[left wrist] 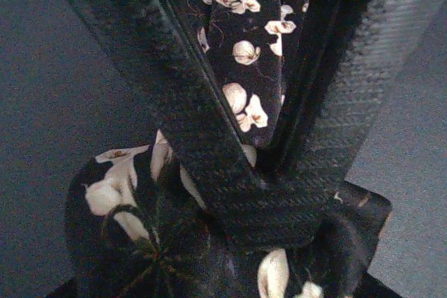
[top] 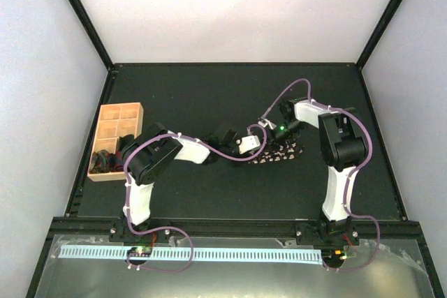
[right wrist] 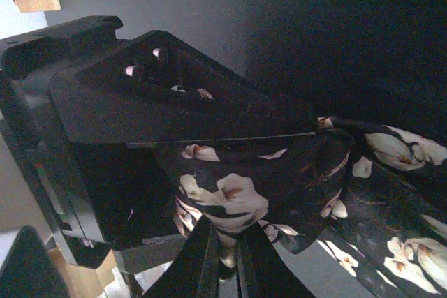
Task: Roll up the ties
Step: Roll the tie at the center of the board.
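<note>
Where the tie [top: 283, 153] lies bunched on the dark table [top: 209, 193], the left gripper [left wrist: 269, 204] is pinched onto its fabric; the right gripper [right wrist: 225, 257] nips a fold too, both crowding it; far left, a wooden tray [top: 121, 106] has dark items [top: 105, 161] in its near compartments

Each arm pairs a long white plastic link with bulky black joint housings. The left arm [top: 136, 200] stands on a black base plate [top: 143, 232] at seven o'clock of the overhead view, and the right arm [top: 335, 193] on another at five o'clock. Thin purple cables [top: 167, 246] loop along both arms. A small green light [top: 281, 128] glows on the right wrist. The left gripper [left wrist: 276, 197] has black fingers [left wrist: 174, 102] with a ribbed, woven-looking surface; the right gripper [right wrist: 227, 249] is smooth black.
</note>
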